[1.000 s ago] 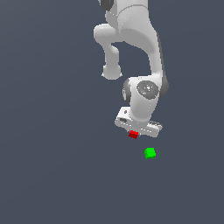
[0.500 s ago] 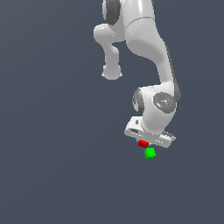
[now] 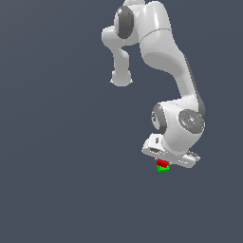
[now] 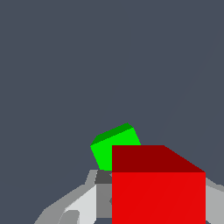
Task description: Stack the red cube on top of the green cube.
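Observation:
The red cube (image 3: 162,163) sits between the fingers of my gripper (image 3: 163,164), just under the white hand. The green cube (image 3: 163,168) lies directly below it in the exterior view, only its lower edge showing. In the wrist view the red cube (image 4: 157,188) fills the near part of the picture, held between grey fingers (image 4: 74,203), and the green cube (image 4: 114,146) lies on the floor beyond it, partly hidden by the red one. I cannot tell whether the two cubes touch.
The floor (image 3: 57,180) is plain dark grey all around. The white arm (image 3: 166,52) rises above the hand toward the top of the exterior view.
My gripper has carried the red cube toward the exterior view's right and downward, from beside the green cube to right above it.

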`<state>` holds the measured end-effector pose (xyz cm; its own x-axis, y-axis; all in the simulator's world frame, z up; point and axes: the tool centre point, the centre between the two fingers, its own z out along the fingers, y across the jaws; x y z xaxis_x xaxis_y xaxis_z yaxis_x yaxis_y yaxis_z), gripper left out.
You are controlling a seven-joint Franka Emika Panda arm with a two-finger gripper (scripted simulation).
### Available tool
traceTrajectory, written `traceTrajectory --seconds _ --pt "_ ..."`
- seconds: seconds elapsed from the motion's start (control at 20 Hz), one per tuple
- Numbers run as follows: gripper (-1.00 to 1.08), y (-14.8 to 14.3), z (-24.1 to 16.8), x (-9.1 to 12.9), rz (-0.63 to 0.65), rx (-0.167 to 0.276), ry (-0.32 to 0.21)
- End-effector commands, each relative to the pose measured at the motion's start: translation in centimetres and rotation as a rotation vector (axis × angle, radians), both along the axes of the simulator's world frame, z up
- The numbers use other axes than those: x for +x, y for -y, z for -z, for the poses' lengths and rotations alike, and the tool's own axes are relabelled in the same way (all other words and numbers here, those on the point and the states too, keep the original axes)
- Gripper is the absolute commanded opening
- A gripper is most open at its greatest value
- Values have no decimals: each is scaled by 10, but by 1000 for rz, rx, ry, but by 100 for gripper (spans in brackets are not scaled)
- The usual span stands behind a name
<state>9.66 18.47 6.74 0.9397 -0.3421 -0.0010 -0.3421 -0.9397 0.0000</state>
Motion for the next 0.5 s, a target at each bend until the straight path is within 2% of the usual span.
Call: traceTrajectory --seconds 0.0,0.45 --pt "-100 -4 1 5 0 0 1" --pt "-100 -9 2 11 0 0 1"
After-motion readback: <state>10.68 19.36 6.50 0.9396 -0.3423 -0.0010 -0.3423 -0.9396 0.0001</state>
